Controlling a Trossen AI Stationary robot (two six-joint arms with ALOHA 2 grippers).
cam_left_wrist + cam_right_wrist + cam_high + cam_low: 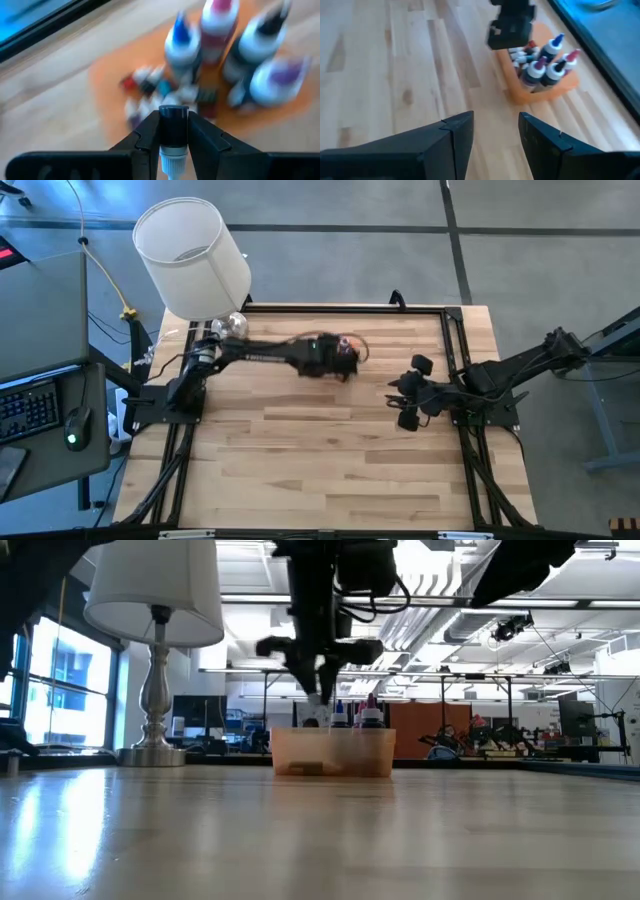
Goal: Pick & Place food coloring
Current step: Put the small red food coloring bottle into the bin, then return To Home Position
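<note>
Left wrist view: left gripper jaws clenched on a food coloring bottle; right gripper jaws open in the right wrist view; no readable labels.

From above, the left gripper covers most of the orange tray, so nothing inside it can be made out there. The left wrist view is smeared — the small food coloring bottles in the tray are just blobs of colour, too blurred to count. The bottle in the fingers runs off the picture's edge at its white cap — its colour stays uncertain.
</note>
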